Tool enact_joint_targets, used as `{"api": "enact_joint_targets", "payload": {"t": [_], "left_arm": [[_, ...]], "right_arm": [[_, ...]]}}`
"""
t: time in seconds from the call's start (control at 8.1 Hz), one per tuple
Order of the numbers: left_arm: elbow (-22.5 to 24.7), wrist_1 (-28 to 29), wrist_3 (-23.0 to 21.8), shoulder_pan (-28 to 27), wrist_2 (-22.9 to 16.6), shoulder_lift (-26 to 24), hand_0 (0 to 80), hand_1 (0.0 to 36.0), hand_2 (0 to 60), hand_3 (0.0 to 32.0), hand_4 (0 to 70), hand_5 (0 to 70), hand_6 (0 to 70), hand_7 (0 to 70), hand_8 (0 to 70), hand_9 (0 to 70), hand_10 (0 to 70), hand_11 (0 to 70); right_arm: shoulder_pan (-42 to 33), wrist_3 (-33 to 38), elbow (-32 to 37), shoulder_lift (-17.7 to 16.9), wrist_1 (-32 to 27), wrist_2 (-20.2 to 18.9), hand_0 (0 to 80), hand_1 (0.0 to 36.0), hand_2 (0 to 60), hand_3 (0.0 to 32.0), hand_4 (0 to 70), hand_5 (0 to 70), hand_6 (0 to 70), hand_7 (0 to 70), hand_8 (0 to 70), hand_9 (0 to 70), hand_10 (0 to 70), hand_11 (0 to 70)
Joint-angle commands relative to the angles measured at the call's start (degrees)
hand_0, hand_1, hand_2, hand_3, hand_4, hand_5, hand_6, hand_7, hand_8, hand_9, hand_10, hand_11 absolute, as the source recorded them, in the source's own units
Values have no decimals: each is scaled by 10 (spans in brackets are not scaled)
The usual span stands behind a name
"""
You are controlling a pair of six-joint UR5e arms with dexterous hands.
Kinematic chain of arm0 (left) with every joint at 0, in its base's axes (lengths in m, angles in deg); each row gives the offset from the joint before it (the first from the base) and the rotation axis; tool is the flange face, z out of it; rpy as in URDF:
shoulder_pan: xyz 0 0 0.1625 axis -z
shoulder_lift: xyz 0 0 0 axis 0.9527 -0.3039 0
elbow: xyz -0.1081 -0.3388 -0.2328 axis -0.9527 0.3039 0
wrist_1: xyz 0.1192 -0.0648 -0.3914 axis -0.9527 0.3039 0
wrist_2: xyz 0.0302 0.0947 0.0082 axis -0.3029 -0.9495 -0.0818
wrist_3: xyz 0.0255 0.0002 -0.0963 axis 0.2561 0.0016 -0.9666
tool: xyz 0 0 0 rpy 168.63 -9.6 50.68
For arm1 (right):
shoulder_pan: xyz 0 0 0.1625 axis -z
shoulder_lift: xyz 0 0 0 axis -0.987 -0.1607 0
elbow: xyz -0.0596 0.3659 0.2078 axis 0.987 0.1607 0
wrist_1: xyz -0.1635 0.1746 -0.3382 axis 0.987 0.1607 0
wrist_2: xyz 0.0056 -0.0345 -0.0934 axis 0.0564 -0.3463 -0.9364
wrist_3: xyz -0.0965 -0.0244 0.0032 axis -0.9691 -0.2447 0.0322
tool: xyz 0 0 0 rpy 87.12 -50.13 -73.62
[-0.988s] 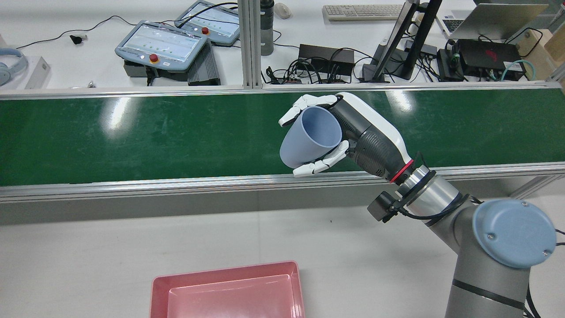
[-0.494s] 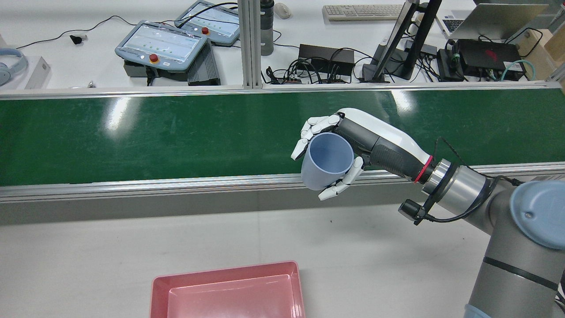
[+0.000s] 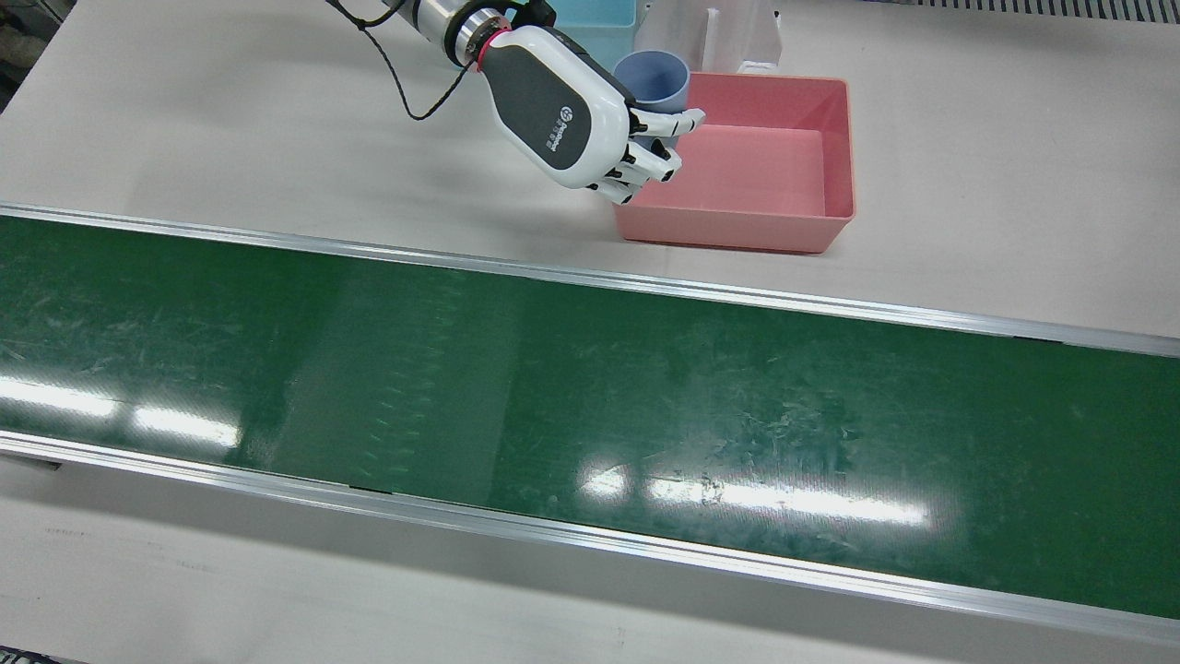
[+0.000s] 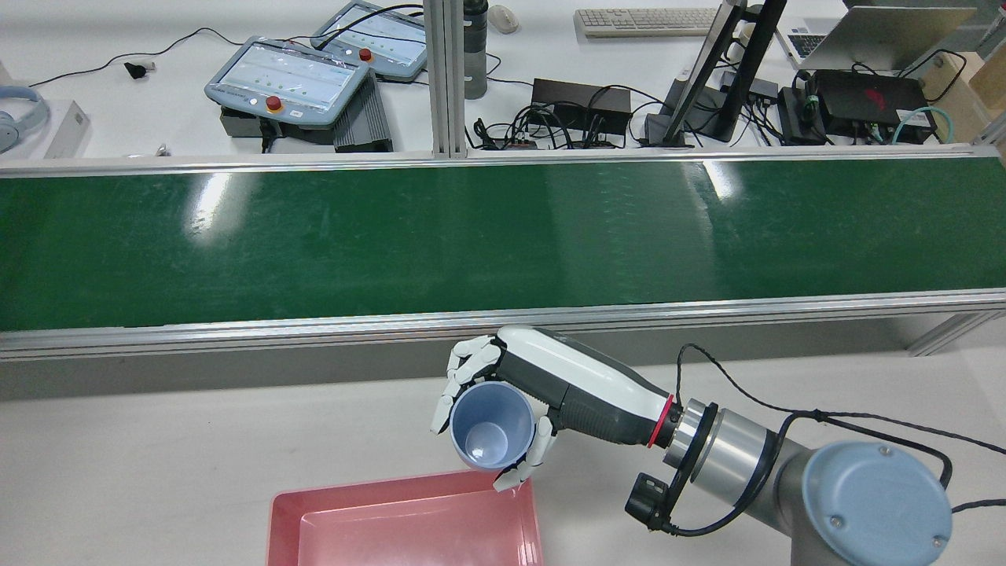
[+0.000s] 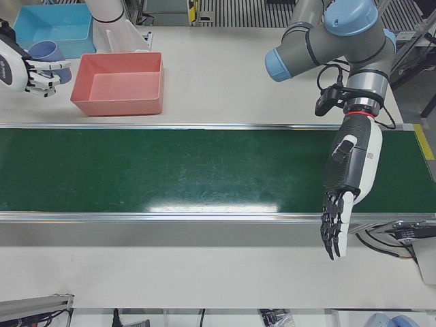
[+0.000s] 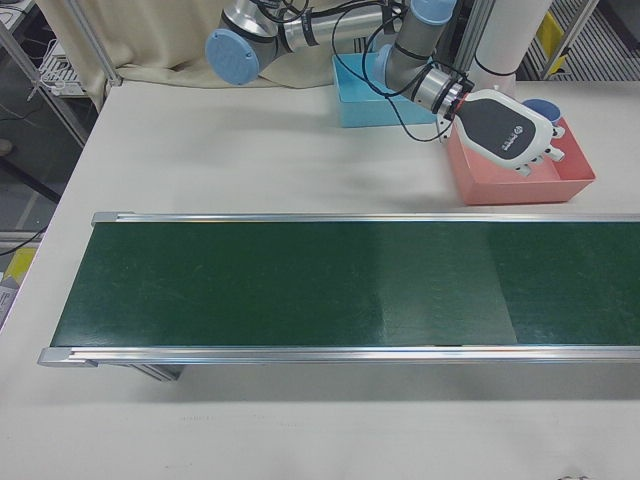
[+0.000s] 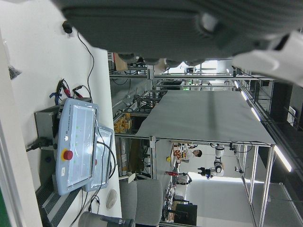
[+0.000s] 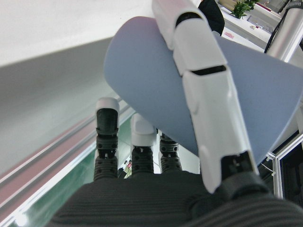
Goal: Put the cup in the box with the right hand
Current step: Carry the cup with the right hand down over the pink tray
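My right hand [image 4: 550, 385] is shut on the light blue cup [image 4: 491, 432]. It holds the cup mouth up, just above the far right corner of the pink box [image 4: 354, 534] in the rear view. The front view shows the hand [image 3: 572, 111] and cup [image 3: 652, 78] at the box's [image 3: 756, 166] left edge. The right hand view shows fingers wrapped around the cup [image 8: 156, 94]. My left hand [image 5: 347, 184] hangs open over the belt's near edge, far from the box [image 5: 119, 85].
The green conveyor belt [image 4: 314, 236] runs across the table beyond the box. A blue bin [image 6: 360, 95] and a white pedestal [image 3: 737, 32] stand right behind the box. Teach pendants [image 4: 287, 79] and cables lie beyond the belt.
My right hand carried the cup from over the belt back and down to the edge of the pink box. The cup turned from tilted to mouth up.
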Motion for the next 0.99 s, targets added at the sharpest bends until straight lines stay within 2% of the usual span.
{"api": "enact_joint_targets", "payload": {"t": [0.0, 0.12, 0.25, 0.37, 0.49, 0.62, 0.74, 0.86], "left_arm": [[0, 1, 0, 0, 0, 0, 0, 0, 0, 0, 0, 0, 0, 0, 0, 0, 0, 0], [0, 1, 0, 0, 0, 0, 0, 0, 0, 0, 0, 0, 0, 0, 0, 0, 0, 0], [0, 1, 0, 0, 0, 0, 0, 0, 0, 0, 0, 0, 0, 0, 0, 0, 0, 0], [0, 1, 0, 0, 0, 0, 0, 0, 0, 0, 0, 0, 0, 0, 0, 0, 0, 0], [0, 1, 0, -1, 0, 0, 0, 0, 0, 0, 0, 0, 0, 0, 0, 0, 0, 0], [0, 1, 0, 0, 0, 0, 0, 0, 0, 0, 0, 0, 0, 0, 0, 0, 0, 0], [0, 1, 0, 0, 0, 0, 0, 0, 0, 0, 0, 0, 0, 0, 0, 0, 0, 0], [0, 1, 0, 0, 0, 0, 0, 0, 0, 0, 0, 0, 0, 0, 0, 0, 0, 0]], "right_arm": [[85, -49, 23, -1, 0, 56, 800, 360, 600, 0, 620, 226, 336, 700, 588, 700, 397, 590], [90, -49, 37, -1, 0, 55, 800, 360, 600, 0, 507, 224, 321, 700, 559, 700, 377, 566], [91, -49, 37, -2, 0, 55, 800, 360, 600, 0, 410, 205, 269, 700, 466, 700, 299, 467], [92, -49, 37, -2, 0, 55, 800, 360, 562, 0, 294, 172, 191, 611, 303, 486, 187, 313], [94, -49, 37, -2, 0, 55, 800, 320, 53, 0, 158, 126, 107, 306, 105, 191, 111, 199], [94, -49, 37, -4, 0, 54, 800, 209, 0, 0, 147, 98, 58, 114, 17, 45, 60, 121], [93, -49, 36, -2, 0, 54, 659, 155, 0, 0, 64, 66, 21, 0, 0, 0, 6, 35], [94, -49, 35, 1, 0, 55, 611, 109, 0, 0, 66, 56, 11, 0, 0, 0, 0, 7]]}}
